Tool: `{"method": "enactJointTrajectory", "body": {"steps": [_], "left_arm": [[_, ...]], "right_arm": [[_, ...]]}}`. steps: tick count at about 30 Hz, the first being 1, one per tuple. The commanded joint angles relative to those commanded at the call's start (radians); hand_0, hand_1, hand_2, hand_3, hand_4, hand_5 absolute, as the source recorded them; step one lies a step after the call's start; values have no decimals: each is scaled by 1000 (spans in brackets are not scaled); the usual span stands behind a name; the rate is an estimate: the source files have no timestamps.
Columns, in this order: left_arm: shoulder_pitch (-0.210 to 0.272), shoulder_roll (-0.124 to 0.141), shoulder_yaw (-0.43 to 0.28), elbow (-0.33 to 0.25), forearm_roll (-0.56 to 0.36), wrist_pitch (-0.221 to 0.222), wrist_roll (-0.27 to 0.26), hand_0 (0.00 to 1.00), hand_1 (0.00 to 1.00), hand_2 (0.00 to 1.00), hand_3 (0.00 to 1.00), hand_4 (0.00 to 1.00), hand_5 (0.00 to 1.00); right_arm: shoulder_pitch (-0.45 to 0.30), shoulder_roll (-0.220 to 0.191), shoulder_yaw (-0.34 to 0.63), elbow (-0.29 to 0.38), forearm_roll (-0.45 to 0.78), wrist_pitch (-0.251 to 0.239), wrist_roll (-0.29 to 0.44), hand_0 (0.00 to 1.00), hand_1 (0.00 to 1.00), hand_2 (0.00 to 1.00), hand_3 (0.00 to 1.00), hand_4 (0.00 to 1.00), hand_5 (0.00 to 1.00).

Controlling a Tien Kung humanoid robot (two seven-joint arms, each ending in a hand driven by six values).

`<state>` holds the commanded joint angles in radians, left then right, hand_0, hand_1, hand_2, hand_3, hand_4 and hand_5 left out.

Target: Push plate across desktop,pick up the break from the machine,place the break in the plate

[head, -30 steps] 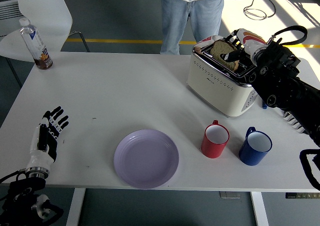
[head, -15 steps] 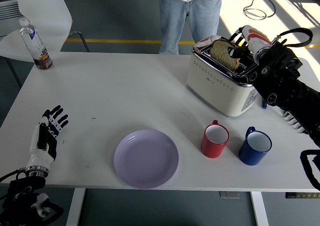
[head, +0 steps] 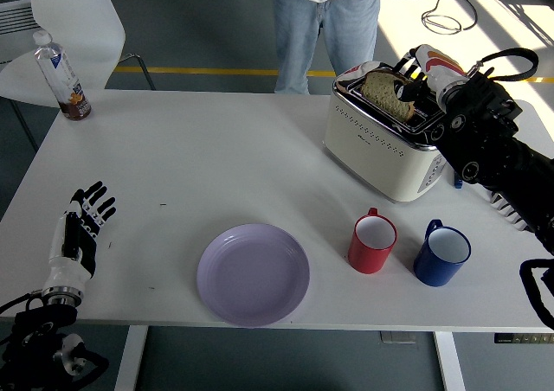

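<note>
White table: right hand grips bread at toaster; left hand hovers open.

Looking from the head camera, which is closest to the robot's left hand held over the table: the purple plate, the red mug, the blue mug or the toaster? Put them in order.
From the left hand, at the table's near left:
1. Purple plate, near edge, centre.
2. Red mug, right of the plate.
3. Blue mug and toaster, both far right; too close to call.
</note>
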<state>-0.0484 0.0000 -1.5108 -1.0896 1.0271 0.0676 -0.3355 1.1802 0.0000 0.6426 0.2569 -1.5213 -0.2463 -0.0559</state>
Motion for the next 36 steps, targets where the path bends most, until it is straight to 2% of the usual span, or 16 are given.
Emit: {"method": "enactJointTrajectory", "body": {"steps": [11, 12, 18, 24, 26, 33, 35, 36], "left_arm": [[8, 0, -1, 0, 0, 1, -2, 807, 803, 878, 792, 527, 998], [9, 0, -1, 0, -1, 1, -2, 807, 802, 878, 791, 525, 998], [15, 0, 1, 1, 0, 1, -3, 806, 804, 879, 790, 526, 998], [20, 0, 2, 2, 0, 2, -3, 807, 800, 879, 790, 525, 998], [23, 0, 3, 2, 0, 2, -3, 807, 800, 879, 790, 525, 998], [29, 0, 2, 4, 0, 2, -4, 807, 800, 879, 789, 526, 998], [29, 0, 1, 3, 1, 2, -4, 807, 800, 879, 789, 526, 998], [28, 0, -1, 2, 1, 2, -4, 807, 800, 879, 789, 525, 998]], "right_arm": [[2, -6, 37, 66, -139, -90, 27, 248, 289, 389, 446, 530, 2], [2, -10, 40, 70, -148, -97, 30, 225, 279, 375, 435, 450, 2], [1, -37, 52, 98, -207, -130, 37, 220, 275, 373, 433, 435, 2], [-4, -83, 85, 167, -261, -140, 35, 209, 270, 368, 426, 432, 2], [-10, -110, 106, 216, -277, -141, 29, 209, 270, 368, 426, 432, 2], [-30, -166, 141, 380, -301, -126, 3, 211, 268, 365, 425, 412, 2], [-39, -188, 146, 447, -303, -119, -6, 211, 268, 365, 425, 412, 2], [-47, -204, 145, 490, -300, -109, -15, 208, 263, 361, 422, 377, 2]]}}
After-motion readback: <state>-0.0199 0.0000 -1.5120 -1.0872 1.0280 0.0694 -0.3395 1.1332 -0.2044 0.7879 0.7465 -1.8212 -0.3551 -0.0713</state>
